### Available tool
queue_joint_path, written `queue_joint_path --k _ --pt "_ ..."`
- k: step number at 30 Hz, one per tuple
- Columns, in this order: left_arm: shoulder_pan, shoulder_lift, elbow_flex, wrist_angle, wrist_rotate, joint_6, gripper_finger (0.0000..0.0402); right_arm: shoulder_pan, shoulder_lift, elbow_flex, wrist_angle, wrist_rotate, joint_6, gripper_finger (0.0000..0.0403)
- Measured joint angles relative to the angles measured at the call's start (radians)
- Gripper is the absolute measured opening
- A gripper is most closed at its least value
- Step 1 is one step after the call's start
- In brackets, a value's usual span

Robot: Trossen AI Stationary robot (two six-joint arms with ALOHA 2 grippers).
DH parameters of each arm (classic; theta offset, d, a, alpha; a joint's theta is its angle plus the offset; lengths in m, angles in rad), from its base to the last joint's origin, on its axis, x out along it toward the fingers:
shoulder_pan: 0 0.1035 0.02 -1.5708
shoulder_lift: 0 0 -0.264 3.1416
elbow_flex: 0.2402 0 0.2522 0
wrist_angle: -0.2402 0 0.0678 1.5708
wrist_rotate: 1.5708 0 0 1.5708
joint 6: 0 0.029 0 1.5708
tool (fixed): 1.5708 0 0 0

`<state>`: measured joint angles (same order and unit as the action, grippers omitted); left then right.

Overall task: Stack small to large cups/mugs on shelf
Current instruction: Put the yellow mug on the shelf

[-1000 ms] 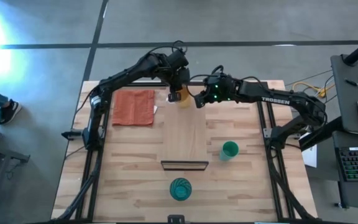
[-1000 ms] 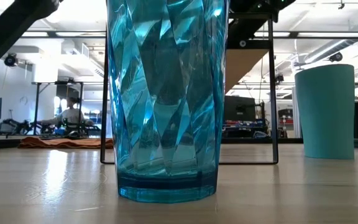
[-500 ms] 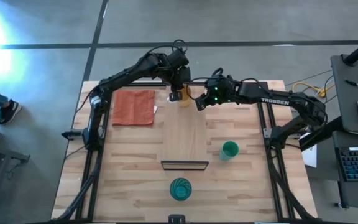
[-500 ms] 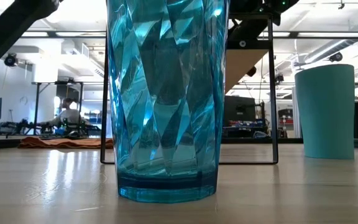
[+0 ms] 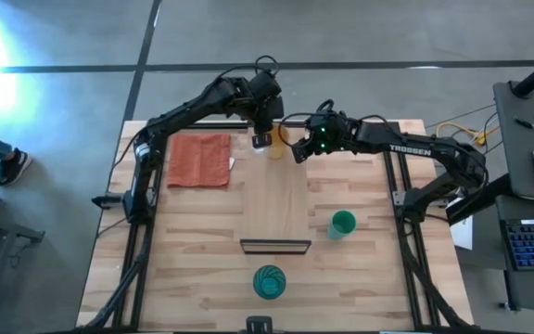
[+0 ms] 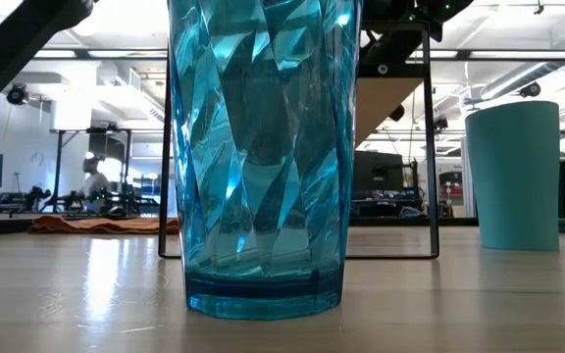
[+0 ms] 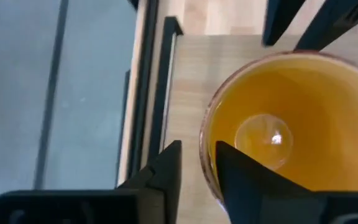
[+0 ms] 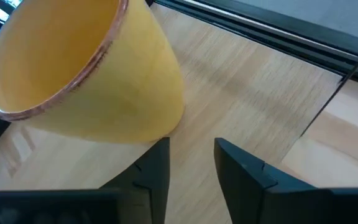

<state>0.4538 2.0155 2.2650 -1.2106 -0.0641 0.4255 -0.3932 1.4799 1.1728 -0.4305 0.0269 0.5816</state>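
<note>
The small orange cup [image 5: 276, 143] stands upright on the far end of the light-wood shelf [image 5: 276, 204]. My left gripper [image 5: 260, 139] is over the cup's left side, open by a narrow gap [image 7: 197, 155], one finger inside the rim and one outside. My right gripper [image 5: 297, 151] is just right of the cup, low by its base [image 8: 192, 155]. It is slightly open and empty. The green cup [image 5: 342, 224] stands on the table right of the shelf. The teal tumbler [image 5: 269, 282] stands near the front edge and fills the low view [image 6: 263, 147]. My left gripper comes from above, pointing down. Its fingers straddle the orange cup's left rim [image 7: 204, 152], one finger [image 7: 241, 177] inside and one [image 7: 166, 177] outside. Bare wood shows between the outer finger and the rim. I cannot tell whether the inner finger touches the wall.
An orange-red cloth [image 5: 199, 160] lies on the table left of the shelf's far end. The shelf stands on a dark wire frame [image 6: 430, 147]. The green cup shows at the right in the low view [image 6: 513, 176].
My left gripper has shifted slightly toward the table's far edge above the orange cup. My right gripper has sunk slightly and opened a little. The cup stays upright at the shelf's far end.
</note>
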Motion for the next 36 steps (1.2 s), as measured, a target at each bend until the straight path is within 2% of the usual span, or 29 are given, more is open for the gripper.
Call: queue_joint_path --k 3,8,13,16,21,27,30,36 --pt "0.0 -0.006 0.013 -0.004 -0.066 0.002 0.0115 -0.008 0.0 0.0 0.0 0.0 -0.003 0.0127" --pt "0.001 -0.072 0.061 -0.002 -0.076 -0.038 0.0148 -0.03 0.0 0.0 0.0 -0.001 -0.009 0.0134" --pt "-0.004 -0.165 0.035 -0.015 -0.074 -0.132 0.0155 -0.054 -0.001 0.0 0.001 -0.004 -0.015 0.0134" --pt "-0.007 -0.211 0.003 -0.073 -0.031 -0.233 0.0152 -0.077 -0.015 -0.001 0.011 -0.003 -0.029 0.0134" --pt "-0.06 -0.263 -0.114 -0.137 -0.021 -0.291 0.0105 -0.142 -0.052 0.011 0.053 -0.016 -0.035 0.011" --pt "-0.137 -0.323 -0.294 -0.084 -0.016 -0.35 0.001 -0.217 -0.045 0.04 0.075 -0.145 -0.044 0.0042" --pt "-0.149 -0.343 -0.367 -0.013 -0.014 -0.409 0.0009 -0.236 -0.025 0.047 0.077 -0.165 -0.044 0.0014" --pt "-0.165 -0.367 -0.465 0.078 0.055 -0.502 0.0001 -0.244 0.029 0.064 0.13 -0.228 -0.044 0.0009"
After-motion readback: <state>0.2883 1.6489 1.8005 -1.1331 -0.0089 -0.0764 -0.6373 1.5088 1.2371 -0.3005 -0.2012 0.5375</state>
